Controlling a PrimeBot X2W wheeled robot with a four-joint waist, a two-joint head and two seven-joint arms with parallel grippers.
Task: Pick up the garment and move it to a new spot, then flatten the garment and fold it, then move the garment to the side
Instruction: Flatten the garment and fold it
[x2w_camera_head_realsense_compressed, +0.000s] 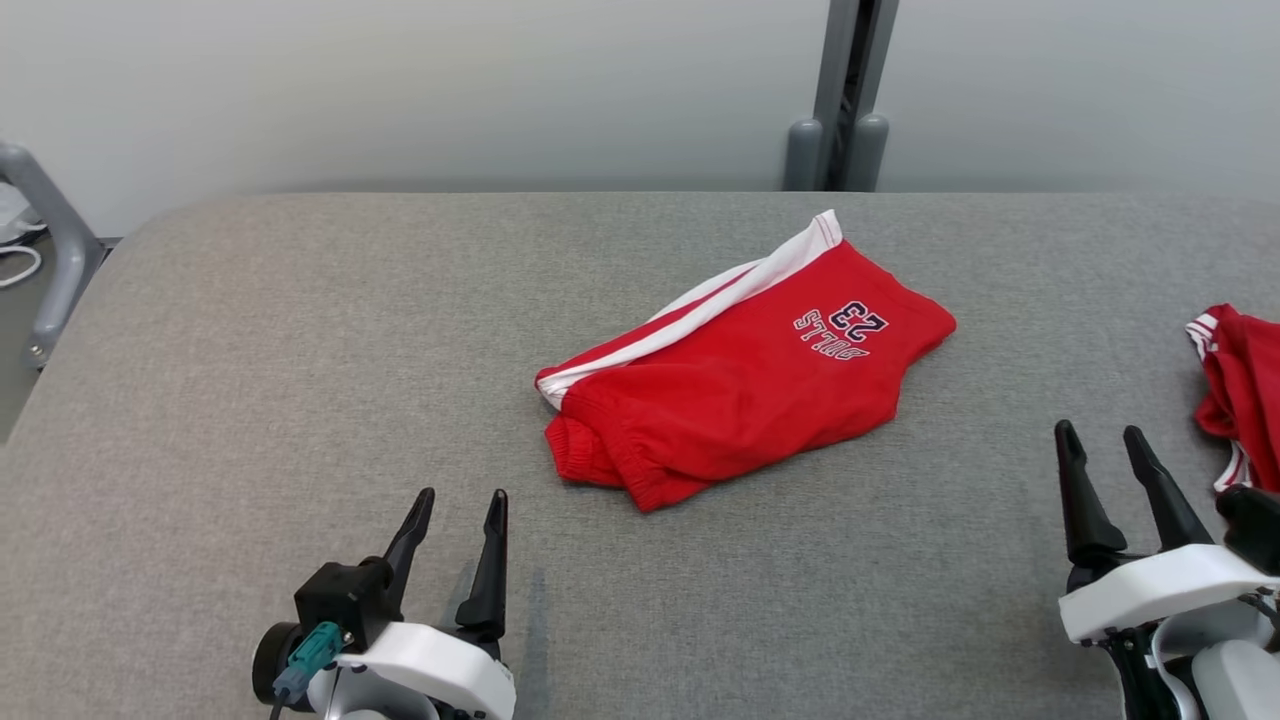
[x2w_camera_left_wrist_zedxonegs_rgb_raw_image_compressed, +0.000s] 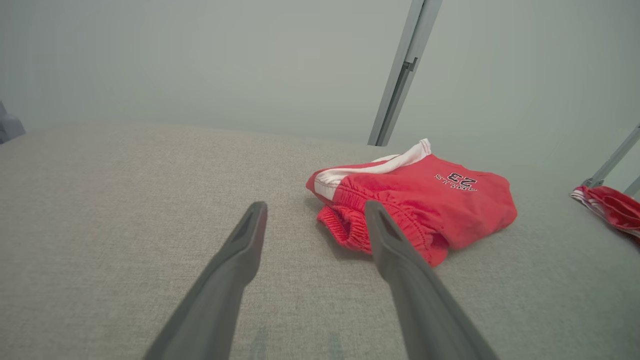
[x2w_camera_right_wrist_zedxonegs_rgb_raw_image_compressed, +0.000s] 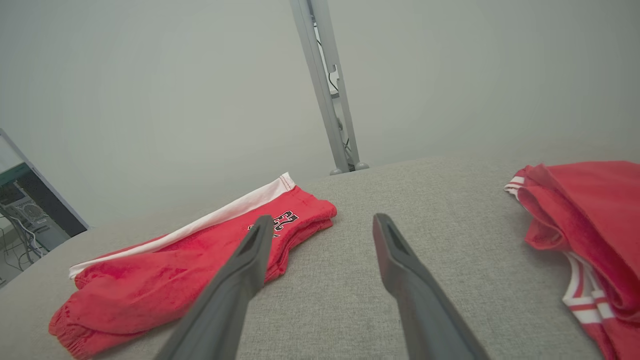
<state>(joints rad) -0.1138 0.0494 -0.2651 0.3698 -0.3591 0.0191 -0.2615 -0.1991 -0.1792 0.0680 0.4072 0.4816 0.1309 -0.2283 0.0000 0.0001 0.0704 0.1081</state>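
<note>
Head view: second red garment (x2w_camera_head_realsense_compressed: 1240, 385) near right claw (x2w_camera_head_realsense_compressed: 1100, 430), shorts (x2w_camera_head_realsense_compressed: 760, 390) apart

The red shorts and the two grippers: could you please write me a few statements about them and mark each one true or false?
1. The red shorts lie on the grey table, in neither gripper. True.
2. The left gripper is shut on the waistband. False: it is open over bare table, apart from the shorts.
3. The shorts bear the number 23. True.
4. The right gripper holds the second red garment. False: it is open and empty, beside that garment.
5. The white stripe runs along the shorts' near edge. False: it runs along the far edge.
</note>
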